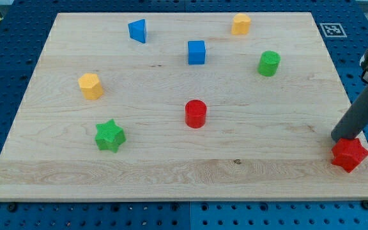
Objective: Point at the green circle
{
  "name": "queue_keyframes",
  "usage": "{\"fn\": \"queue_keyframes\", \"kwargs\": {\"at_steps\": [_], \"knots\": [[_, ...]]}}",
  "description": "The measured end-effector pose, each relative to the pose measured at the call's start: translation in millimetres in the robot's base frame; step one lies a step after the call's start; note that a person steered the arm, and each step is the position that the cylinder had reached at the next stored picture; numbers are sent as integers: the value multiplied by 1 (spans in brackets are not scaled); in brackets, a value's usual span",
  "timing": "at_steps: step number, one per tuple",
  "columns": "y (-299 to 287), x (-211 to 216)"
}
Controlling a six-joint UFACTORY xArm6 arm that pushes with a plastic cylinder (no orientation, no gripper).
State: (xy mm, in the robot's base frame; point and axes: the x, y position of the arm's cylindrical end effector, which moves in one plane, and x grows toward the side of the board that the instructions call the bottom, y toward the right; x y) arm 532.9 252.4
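Landmark for this entry: the red cylinder (195, 114), near the middle of the wooden worktop (171, 172).

Nearest row, toward the view's bottom. A red star (349, 154) sits far to the view's right of the red cylinder and lower, close to the worktop's right edge. My tip (337, 138) rests at that star's upper left side, touching it or just short of it; I cannot tell which. The dark rod (361, 114) slants up and to the right from there. This rig carries no gripper, so there is nothing to report as released or clenched. A green star (110, 135) lies to the left of the red cylinder and slightly lower.

Middle. A yellow block (91, 85), its shape unclear, lies farther left of the cylinder and higher.

Farther back. The green circle (269, 63), a short upright cylinder, stands up and to the right of the red cylinder, well apart from my tip. A blue cube (197, 52) is almost directly above the red cylinder.

Farthest row. A blue triangular block (137, 30) is up and left of the cylinder; a second yellow block (240, 23) is up and right, beyond the green circle.
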Motion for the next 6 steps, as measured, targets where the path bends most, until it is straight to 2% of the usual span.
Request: {"fn": "queue_keyframes", "kwargs": {"at_steps": [1, 2, 3, 5, 6], "knots": [[1, 16], [1, 13], [-20, -28], [-123, -89], [-124, -146]]}}
